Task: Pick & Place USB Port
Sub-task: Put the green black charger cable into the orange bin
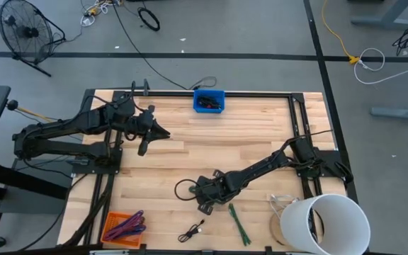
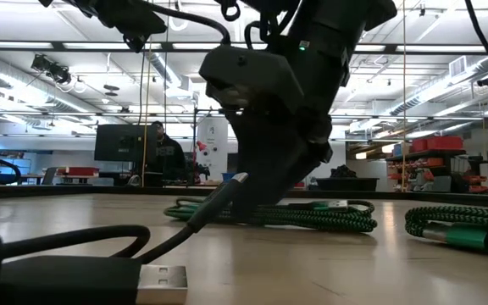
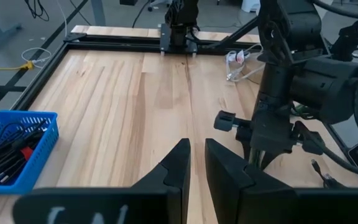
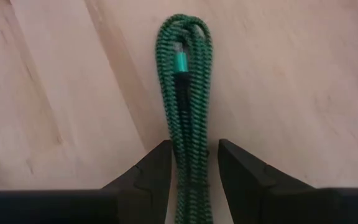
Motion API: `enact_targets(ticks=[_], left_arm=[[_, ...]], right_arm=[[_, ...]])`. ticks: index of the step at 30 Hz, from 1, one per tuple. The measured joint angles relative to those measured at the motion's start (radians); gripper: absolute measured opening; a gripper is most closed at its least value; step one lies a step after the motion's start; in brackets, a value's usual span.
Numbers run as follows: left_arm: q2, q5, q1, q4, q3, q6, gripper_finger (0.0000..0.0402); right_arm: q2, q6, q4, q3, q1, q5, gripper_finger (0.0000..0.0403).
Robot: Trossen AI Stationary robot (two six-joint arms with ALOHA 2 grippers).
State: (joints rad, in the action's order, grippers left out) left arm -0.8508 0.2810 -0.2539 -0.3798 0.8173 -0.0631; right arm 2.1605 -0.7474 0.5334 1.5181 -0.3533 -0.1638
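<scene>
- Pale wooden plank table (image 1: 190, 152) with a black frame along its edges; broad bare stretch across the middle, between the two arms.
- White cylindrical bucket (image 1: 329, 224) at the near right corner, overhanging the table edge.
- Right gripper (image 4: 193, 163) lowered to the table at front centre, fingers spread on either side of a green-and-black braided cable bundle (image 4: 185, 93); contact with the cable not discernible, so grasp cannot be told.
- Bundle folded into a long narrow loop, long axis running straight away from the fingers, looped end pointing away, bright green plug lying inside the fold.
- Left gripper (image 3: 196, 163) raised over the rear left, fingers nearly together, holding nothing.
- Blue plastic bin (image 1: 209, 101) of dark cables at the rear edge.
- Orange mesh tray (image 1: 122, 227) of purple cables at the front left edge.
- Second green cable (image 1: 238, 224) lying loose just beside the right gripper.
- Black USB cable (image 1: 190, 231) near the front edge.
</scene>
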Motion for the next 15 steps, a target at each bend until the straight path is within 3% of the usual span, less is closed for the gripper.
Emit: enact_targets(ticks=[5, 11, 15], left_arm=[[0.0, 0.0, 0.001, -0.006, 0.0, 0.0, 0.0053], [0.0, 0.0, 0.001, -0.007, 0.0, 0.0, 0.0053], [0.0, 0.0, 0.001, -0.007, 0.0, 0.0, 0.0053]], right_arm=[[0.01, -0.013, 0.014, 0.002, 0.0, -0.01, 0.0125], [0.027, -0.012, 0.021, 0.005, 0.002, -0.029, 0.002], [0.012, 0.015, 0.021, 0.003, 0.014, -0.034, 0.0013]])
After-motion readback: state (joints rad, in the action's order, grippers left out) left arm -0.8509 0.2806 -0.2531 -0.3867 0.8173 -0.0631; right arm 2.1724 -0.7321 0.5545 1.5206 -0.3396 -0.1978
